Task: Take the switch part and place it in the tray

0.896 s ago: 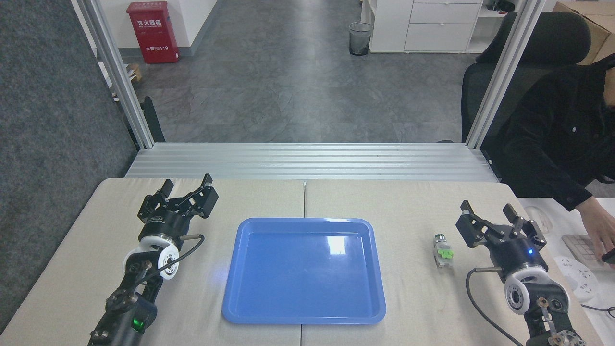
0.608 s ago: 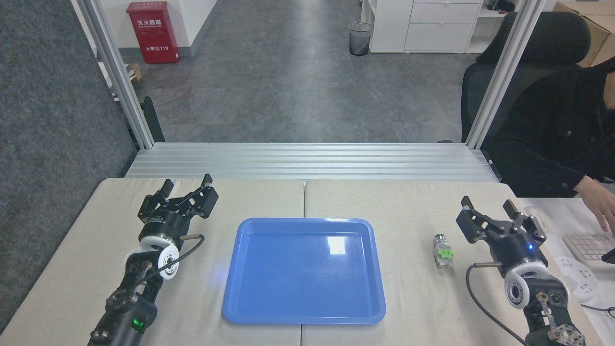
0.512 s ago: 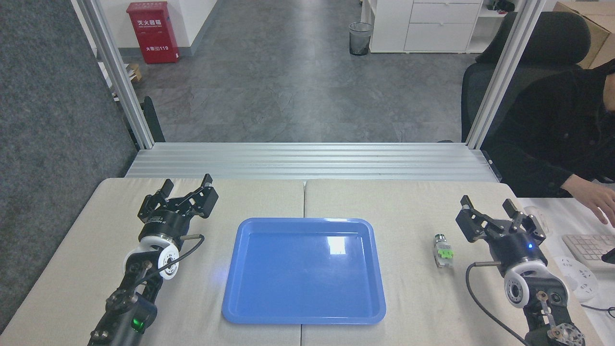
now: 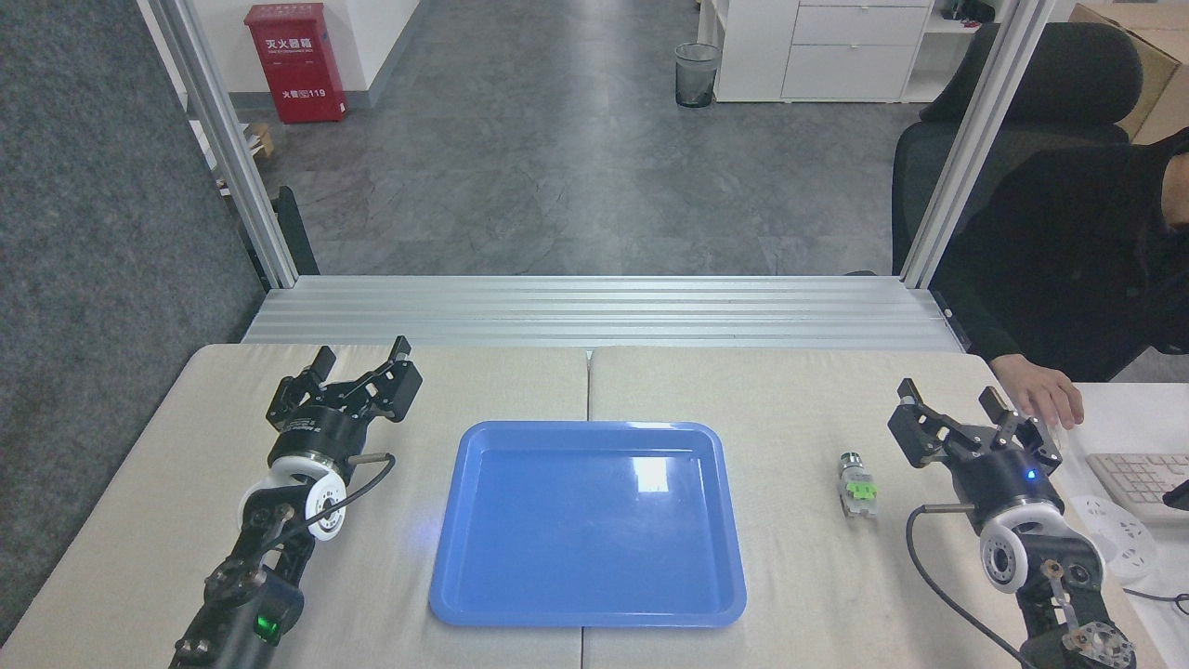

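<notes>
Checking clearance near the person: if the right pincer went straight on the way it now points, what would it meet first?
The right pincer, open, points away toward the table's far right corner. The person's hand rests just right of that line, but the metal frame at the far edge is the likeliest contact; depth is unclear.

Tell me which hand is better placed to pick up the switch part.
Right. The right hand is open just beside the switch part, on the same side of the tray. The left hand sits across the tray from it.

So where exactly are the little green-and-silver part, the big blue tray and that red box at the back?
small green-and-silver switch part (image 4: 857,485), head view, on its green middle clip.
large glossy blue plastic tray (image 4: 587,617), head view, on its near rim.
red metal box (image 4: 295,62), head view, on its front face.
</notes>
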`<state>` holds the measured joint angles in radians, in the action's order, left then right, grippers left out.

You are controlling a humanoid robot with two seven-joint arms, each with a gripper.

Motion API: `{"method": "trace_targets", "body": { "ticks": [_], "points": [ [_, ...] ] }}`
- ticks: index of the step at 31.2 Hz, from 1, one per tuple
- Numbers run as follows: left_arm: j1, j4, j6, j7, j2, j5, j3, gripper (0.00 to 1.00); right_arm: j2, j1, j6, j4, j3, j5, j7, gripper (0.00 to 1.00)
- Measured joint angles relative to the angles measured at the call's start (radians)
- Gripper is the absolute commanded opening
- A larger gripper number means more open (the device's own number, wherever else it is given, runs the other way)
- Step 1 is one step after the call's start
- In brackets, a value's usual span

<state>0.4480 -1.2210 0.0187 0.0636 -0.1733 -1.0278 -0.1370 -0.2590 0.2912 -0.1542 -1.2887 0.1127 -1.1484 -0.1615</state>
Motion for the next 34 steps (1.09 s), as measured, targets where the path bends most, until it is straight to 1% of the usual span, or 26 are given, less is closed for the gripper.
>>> {"method": "trace_targets", "body": {
  "ticks": [8,16,22,25,31,34],
  "points": [
    [0.0,0.0,0.0,0.0,0.0,0.0,0.0,1.0,-0.005,0.008,-0.029,0.009,0.002,0.006,0.0,0.99],
    [0.0,0.0,0.0,0.0,0.0,0.0,0.0,1.0,-0.025,0.021,-0.111,0.015,0.005,0.013,0.0,0.99],
    [0.0,0.0,0.0,0.0,0.0,0.0,0.0,1.0,-0.047,0.042,-0.148,0.023,0.019,0.047,-0.001,0.99],
    [0.0,0.0,0.0,0.0,0.0,0.0,0.0,1.0,-0.054,0.048,-0.142,0.028,0.026,0.067,-0.002,0.99],
    [0.0,0.0,0.0,0.0,0.0,0.0,0.0,1.0,-0.061,0.055,-0.049,0.041,0.033,0.094,0.0,0.99],
    [0.0,0.0,0.0,0.0,0.0,0.0,0.0,1.0,-0.065,0.058,-0.028,0.048,0.032,0.1,0.001,0.97]
  ]
}}
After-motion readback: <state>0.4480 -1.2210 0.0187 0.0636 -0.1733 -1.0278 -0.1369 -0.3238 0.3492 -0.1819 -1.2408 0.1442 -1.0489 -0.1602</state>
